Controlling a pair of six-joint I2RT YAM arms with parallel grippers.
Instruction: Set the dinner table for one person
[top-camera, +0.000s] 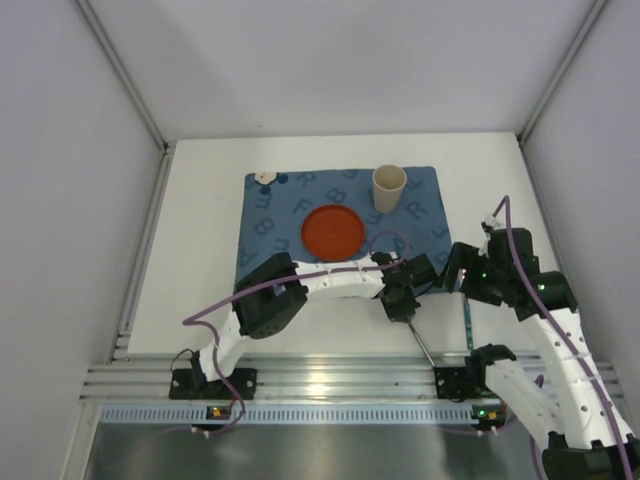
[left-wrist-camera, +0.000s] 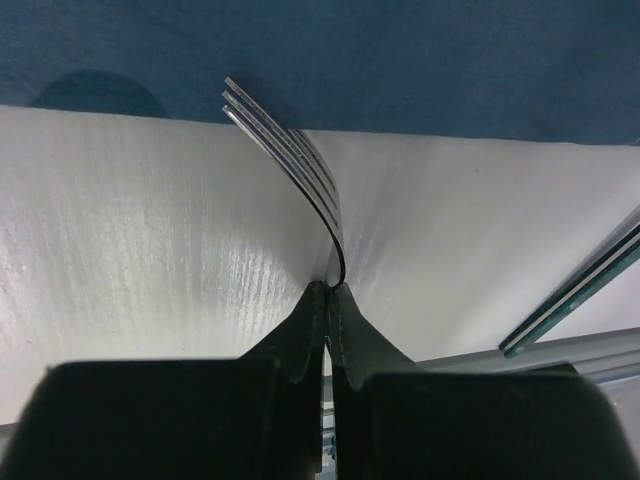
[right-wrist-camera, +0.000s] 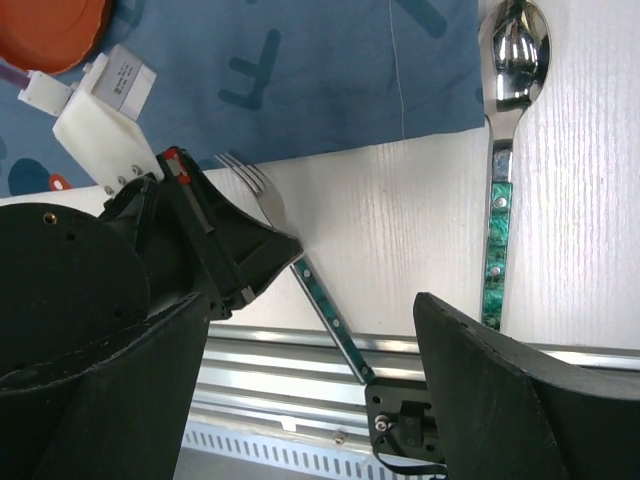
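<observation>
My left gripper (top-camera: 398, 305) is shut on a metal fork (top-camera: 425, 350) with a green inlaid handle, held edge-up just above the white dinner table (top-camera: 200, 250), near the front edge of the blue placemat (top-camera: 420, 200). In the left wrist view the tines (left-wrist-camera: 290, 150) point toward the placemat (left-wrist-camera: 400, 60) from my gripper (left-wrist-camera: 328, 290). My right gripper (top-camera: 460, 272) is open and empty. In the right wrist view it (right-wrist-camera: 310, 370) hovers over the fork handle (right-wrist-camera: 325, 305), with a matching spoon (right-wrist-camera: 505, 150) lying on the table to its right.
An orange plate (top-camera: 332, 231) sits mid-placemat and a beige cup (top-camera: 389, 187) stands at its far right. A small white round object (top-camera: 265, 178) lies at the far left corner. The aluminium rail (top-camera: 330, 375) runs along the near edge. White walls enclose the table.
</observation>
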